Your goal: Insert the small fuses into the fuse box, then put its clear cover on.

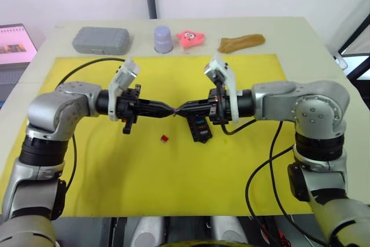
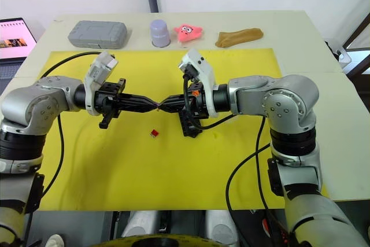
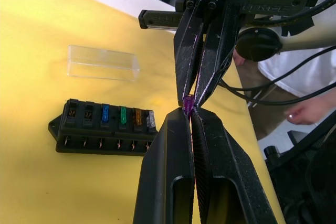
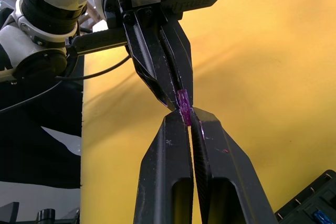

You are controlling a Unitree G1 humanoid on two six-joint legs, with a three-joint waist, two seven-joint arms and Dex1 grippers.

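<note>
Left wrist view shows the black fuse box lying on the yellow mat with four fuses seated in one row of its slots, and the clear cover resting empty on the mat just beside it. Above the mat the left gripper and right gripper meet tip to tip, both pressed together on one purple fuse held between them, the box lying just under the right gripper. A red fuse lies loose near the box, while a grey case, lavender cup, pink toy and brown lump line the table's far edge, well apart.
</note>
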